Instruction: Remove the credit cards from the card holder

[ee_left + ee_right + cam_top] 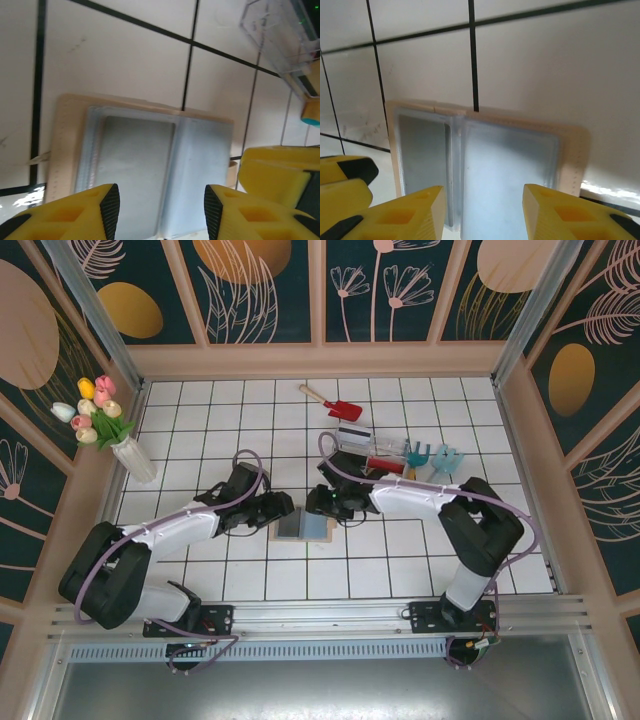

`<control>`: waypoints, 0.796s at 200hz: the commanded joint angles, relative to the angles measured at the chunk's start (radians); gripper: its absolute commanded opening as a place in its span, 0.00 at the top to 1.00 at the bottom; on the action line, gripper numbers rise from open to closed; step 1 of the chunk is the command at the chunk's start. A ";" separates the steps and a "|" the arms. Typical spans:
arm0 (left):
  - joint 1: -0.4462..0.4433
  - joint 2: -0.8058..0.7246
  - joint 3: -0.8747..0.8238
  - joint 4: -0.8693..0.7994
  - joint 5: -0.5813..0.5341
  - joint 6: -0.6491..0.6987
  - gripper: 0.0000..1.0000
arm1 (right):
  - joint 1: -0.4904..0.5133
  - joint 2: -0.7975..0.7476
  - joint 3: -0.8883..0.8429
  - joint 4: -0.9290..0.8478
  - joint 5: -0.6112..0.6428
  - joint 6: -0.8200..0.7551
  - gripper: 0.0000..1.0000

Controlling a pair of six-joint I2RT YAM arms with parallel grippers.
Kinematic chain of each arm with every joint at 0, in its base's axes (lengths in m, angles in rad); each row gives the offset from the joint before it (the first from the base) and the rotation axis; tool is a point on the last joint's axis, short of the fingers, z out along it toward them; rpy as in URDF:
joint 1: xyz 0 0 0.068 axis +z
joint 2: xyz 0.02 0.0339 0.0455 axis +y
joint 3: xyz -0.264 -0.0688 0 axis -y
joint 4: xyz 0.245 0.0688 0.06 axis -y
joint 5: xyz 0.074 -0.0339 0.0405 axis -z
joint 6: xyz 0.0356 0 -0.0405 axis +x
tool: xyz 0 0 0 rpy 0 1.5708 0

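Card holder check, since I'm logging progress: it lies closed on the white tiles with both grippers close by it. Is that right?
Not quite: the card holder lies open, not closed, its blue-grey pocketed inside facing up, as the left wrist view shows. The rest holds: it lies on the white tiles with the left gripper and the right gripper close by it.
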 commanded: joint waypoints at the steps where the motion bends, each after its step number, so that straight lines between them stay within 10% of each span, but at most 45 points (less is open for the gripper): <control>1: 0.003 0.016 -0.007 -0.037 -0.024 0.019 0.49 | 0.014 0.037 0.023 -0.014 -0.031 0.010 0.54; 159: 0.003 0.111 -0.004 -0.011 0.028 0.048 0.46 | 0.013 0.107 0.039 -0.062 -0.025 -0.010 0.53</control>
